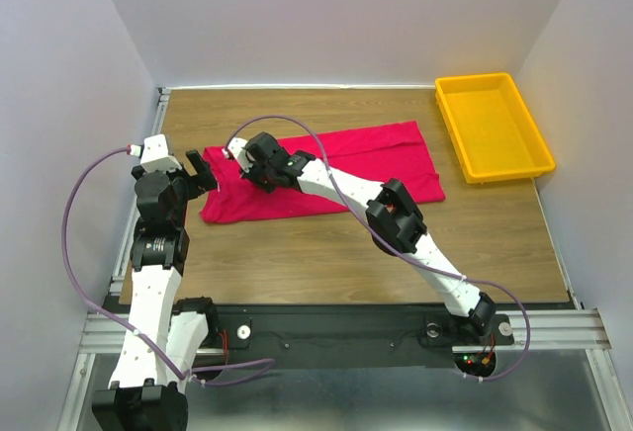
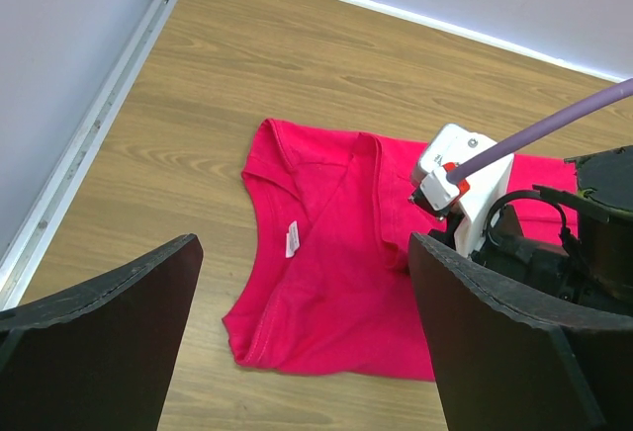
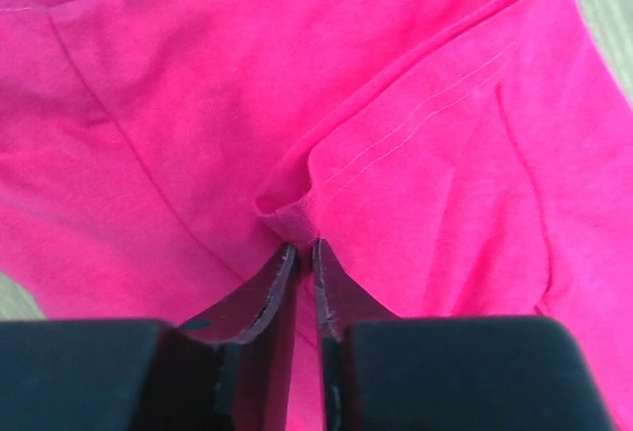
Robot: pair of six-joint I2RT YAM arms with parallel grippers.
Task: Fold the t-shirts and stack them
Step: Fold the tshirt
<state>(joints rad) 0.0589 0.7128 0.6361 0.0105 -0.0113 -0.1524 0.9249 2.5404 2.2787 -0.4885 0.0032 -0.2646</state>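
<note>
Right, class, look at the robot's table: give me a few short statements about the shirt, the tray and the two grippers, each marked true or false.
1. The right gripper pinches a fold of the red t-shirt. True.
2. The left gripper is shut on a sleeve. False: it is open and holds nothing.
3. The red t-shirt lies in the yellow tray. False: it lies on the wooden table, and the yellow tray stands apart from it.
4. A white neck label shows on the red t-shirt. True.
</note>
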